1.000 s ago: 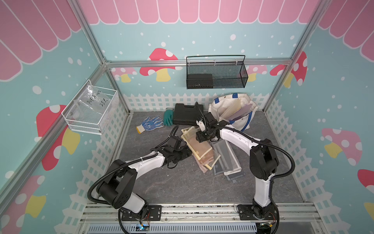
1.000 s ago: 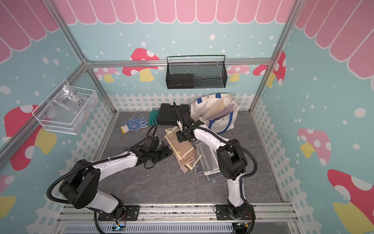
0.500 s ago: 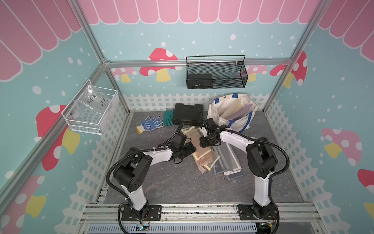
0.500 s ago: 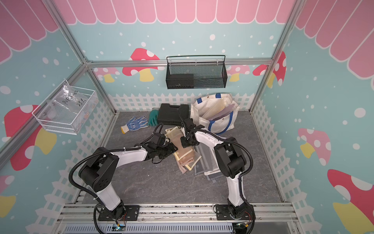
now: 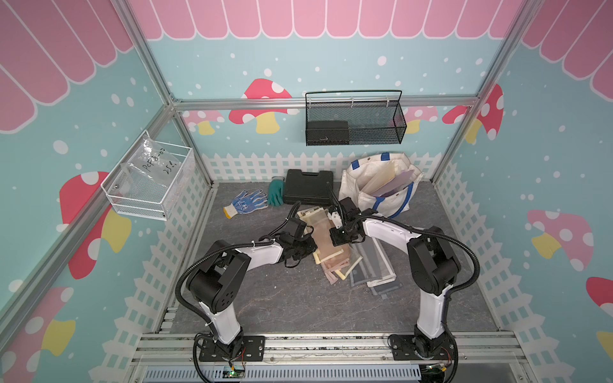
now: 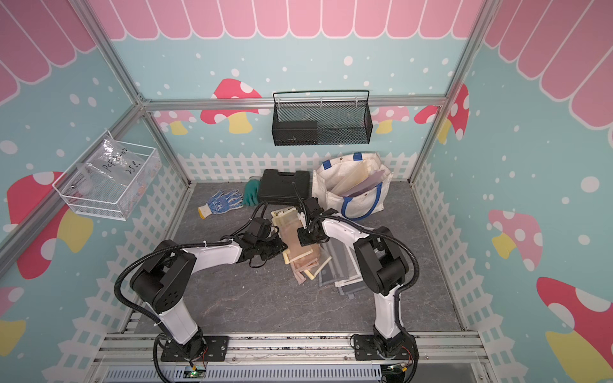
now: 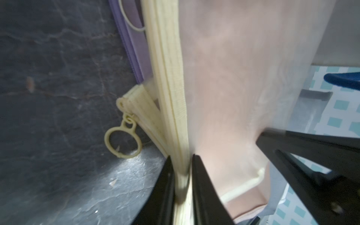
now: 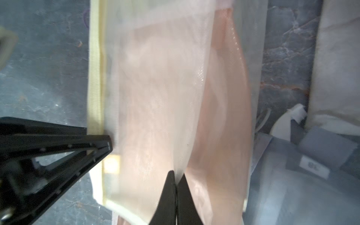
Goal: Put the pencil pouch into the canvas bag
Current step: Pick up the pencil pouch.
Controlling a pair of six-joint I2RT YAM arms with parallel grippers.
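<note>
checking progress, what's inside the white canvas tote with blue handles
A flat cream-yellow pouch and a flat lavender pouch lean inside the cream-white canvas tote with blue strap handles, poking above its rim. The tote's walls cover its bottom, so anything lower is hidden.

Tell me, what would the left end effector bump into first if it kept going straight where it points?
The pencil pouch. The left end effector is shut on its yellow zipper edge, so going on would probably just push the pouch along the table.

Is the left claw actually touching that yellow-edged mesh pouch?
Touching. The left wrist view shows the left gripper pinching the pencil pouch by its cream zipper edge.
</note>
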